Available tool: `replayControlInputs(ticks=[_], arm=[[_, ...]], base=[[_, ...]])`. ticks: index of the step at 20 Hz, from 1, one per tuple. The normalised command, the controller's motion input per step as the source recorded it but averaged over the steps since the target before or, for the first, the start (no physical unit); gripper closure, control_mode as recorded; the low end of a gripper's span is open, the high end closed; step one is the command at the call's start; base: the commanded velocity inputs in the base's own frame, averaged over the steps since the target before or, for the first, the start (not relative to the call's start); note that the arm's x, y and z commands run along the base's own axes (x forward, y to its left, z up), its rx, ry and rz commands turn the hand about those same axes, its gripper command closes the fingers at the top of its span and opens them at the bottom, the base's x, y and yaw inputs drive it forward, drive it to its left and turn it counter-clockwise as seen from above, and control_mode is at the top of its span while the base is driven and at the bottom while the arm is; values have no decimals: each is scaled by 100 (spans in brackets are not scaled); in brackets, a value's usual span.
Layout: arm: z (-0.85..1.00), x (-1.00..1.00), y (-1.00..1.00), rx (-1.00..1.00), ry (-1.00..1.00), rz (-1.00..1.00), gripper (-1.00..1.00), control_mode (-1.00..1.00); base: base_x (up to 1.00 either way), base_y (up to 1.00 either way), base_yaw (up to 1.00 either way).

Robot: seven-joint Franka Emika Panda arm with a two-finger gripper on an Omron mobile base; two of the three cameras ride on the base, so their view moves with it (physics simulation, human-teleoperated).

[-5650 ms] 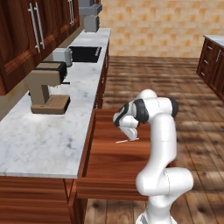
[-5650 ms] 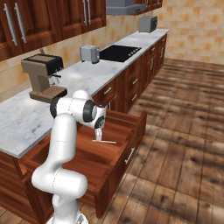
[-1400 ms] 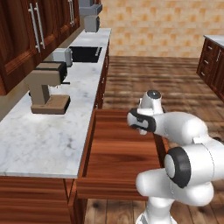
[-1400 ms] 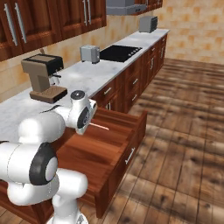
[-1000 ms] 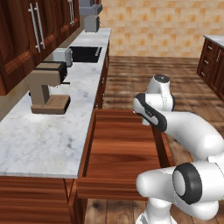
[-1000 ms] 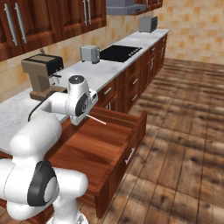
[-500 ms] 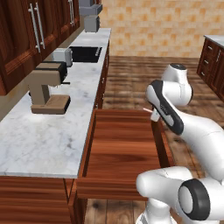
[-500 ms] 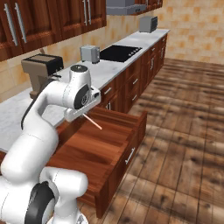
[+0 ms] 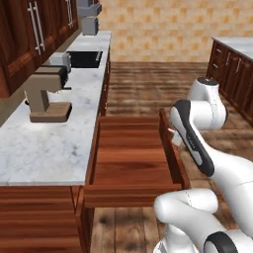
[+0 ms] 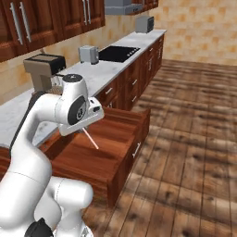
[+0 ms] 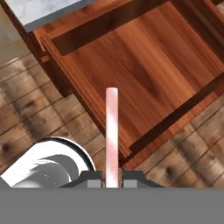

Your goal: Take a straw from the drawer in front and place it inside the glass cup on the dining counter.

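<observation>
No lettering, labels, brand marks or numbers can be read anywhere in these kitchen views.
</observation>
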Motion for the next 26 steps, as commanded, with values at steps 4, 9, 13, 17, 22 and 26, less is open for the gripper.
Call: replayControlInputs(ticks=[4, 9, 13, 17, 22, 26], arm=[[0, 0, 0, 0, 0, 0, 100, 100], [0, 0, 0, 0, 0, 0, 100, 100], [0, 0, 0, 0, 0, 0, 100, 100], [0, 0, 0, 0, 0, 0, 100, 100], [0, 0, 0, 0, 0, 0, 100, 100], [0, 0, 0, 0, 0, 0, 100, 100]], base=[[-88, -32, -29], [-17, -86, -9], [-2, -100, -4], [0, -100, -11], [-2, -100, -27], [-12, -84, -59]])
